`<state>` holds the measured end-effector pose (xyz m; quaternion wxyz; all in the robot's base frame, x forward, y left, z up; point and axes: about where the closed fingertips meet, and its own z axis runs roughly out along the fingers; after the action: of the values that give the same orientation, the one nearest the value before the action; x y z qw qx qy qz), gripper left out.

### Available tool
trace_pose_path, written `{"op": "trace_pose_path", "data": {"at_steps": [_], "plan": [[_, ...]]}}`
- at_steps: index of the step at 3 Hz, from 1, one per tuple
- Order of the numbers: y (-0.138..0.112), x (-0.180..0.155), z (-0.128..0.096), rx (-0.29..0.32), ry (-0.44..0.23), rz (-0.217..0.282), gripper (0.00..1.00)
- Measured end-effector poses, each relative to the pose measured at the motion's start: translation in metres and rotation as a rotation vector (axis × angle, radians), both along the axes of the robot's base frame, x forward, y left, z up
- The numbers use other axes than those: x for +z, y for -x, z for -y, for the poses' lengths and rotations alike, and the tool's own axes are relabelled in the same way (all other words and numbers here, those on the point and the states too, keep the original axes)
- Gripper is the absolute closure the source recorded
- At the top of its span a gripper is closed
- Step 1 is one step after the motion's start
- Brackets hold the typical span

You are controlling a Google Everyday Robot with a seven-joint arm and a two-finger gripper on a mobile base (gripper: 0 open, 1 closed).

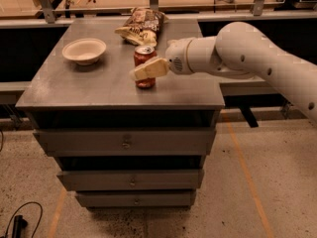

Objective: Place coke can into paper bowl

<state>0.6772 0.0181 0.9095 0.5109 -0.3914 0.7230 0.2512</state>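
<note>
The grey table (99,90) carried three things. The bowl (84,50) sat at the back left, upright and well apart from the rest. The can (144,57) stood upright right of centre. The bag (141,26) lay at the back edge, just behind the can. The gripper (137,73) reached in from the right, over the tabletop, at the can's front.
</note>
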Motion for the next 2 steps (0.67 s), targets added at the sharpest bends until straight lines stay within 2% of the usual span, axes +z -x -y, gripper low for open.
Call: {"op": "trace_pose_path", "data": {"at_steps": [1,2], "plan": [[-0.009,-0.007,-0.014,0.011,-0.026,0.007,0.18],[-0.013,-0.007,-0.025,0.031,-0.036,0.019,0.41]]}}
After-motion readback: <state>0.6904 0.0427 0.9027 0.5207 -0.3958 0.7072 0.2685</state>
